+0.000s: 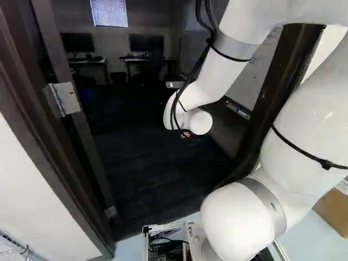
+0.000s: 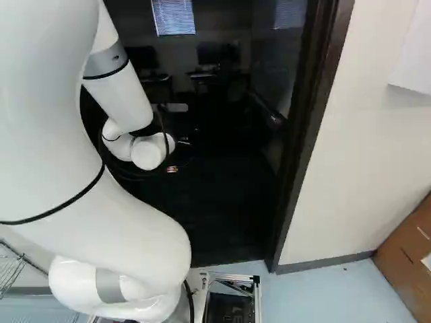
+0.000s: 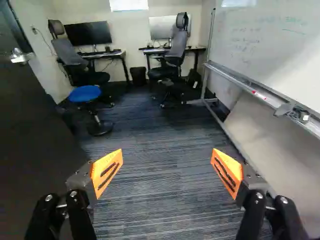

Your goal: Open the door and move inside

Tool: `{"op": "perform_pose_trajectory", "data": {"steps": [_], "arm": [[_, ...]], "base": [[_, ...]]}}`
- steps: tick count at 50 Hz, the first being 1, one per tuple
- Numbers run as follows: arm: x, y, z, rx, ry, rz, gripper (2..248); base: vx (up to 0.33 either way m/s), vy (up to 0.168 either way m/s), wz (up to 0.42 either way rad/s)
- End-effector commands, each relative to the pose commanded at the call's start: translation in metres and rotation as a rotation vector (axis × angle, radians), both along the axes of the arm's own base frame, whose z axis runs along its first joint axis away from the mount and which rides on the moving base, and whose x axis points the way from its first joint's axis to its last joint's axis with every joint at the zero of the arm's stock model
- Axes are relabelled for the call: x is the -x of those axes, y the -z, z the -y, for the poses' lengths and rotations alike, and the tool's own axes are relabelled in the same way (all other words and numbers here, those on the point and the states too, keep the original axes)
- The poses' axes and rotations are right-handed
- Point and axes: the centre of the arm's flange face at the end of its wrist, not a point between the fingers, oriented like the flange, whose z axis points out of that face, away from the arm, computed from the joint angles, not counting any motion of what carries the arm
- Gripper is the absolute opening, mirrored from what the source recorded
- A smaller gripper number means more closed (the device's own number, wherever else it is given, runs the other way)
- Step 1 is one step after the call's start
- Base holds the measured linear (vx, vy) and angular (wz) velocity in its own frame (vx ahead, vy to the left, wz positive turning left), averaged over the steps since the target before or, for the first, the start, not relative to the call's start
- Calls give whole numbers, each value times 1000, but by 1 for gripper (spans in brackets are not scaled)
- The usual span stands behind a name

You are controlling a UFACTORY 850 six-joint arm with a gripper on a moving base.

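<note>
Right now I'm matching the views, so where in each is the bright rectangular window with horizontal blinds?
Left base view: window, at the top, left of middle.
Right base view: at the top, slightly left of middle.
Wrist view: high on the far wall, ahead of the jaws, lower part only.
Shared landmark: two wide monitors, below and either side of it.

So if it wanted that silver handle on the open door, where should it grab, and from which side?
Probably the silver handle's bar, coming square at the visible face of the door. The handle juts out from that face and looks roughly level, so the gripper, now wide open, could close on it from above and below.
</note>
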Motion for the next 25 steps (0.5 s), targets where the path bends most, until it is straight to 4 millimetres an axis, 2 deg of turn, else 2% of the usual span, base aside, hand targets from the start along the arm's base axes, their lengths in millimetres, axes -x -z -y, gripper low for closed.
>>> {"op": "perform_pose_trajectory", "data": {"steps": [17, 25], "arm": [[0, 0, 0, 0, 0, 0, 247], [0, 0, 0, 0, 0, 0, 247]], "base": [[76, 47, 245], [114, 17, 67]]}}
